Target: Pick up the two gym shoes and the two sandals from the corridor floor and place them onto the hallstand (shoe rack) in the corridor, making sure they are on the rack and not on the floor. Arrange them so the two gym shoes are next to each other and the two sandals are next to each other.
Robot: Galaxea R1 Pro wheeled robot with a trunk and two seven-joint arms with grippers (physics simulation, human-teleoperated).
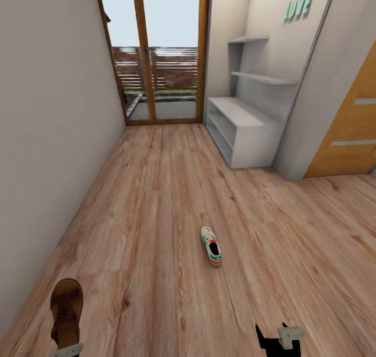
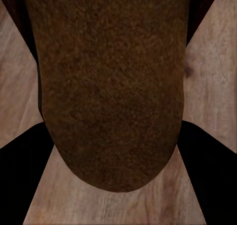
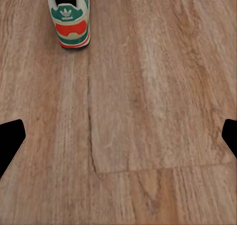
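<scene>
Sandal [image 1: 66, 312] gripped in left hand [image 1: 67, 349]; gym shoe [image 1: 211, 246] ahead of right hand [image 1: 278, 337].

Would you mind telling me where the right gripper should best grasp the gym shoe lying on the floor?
Probably across the heel collar of the gym shoe, from above: it stands upright on its sole, its heel toward the right gripper, and the open mouth gives the fingers narrow side walls to pinch.

**Corridor layout at inspection**

One gym shoe [image 1: 211, 246] lay on the floor [image 1: 156, 200] mid-corridor, ahead of the right gripper [image 1: 277, 337] and apart from it. A sandal [image 1: 66, 313] sat at the near left, in the left gripper [image 1: 67, 350]. The shoe rack [image 1: 243, 129] stood far right against the wall, beside the glass door [image 1: 154, 54].
</scene>
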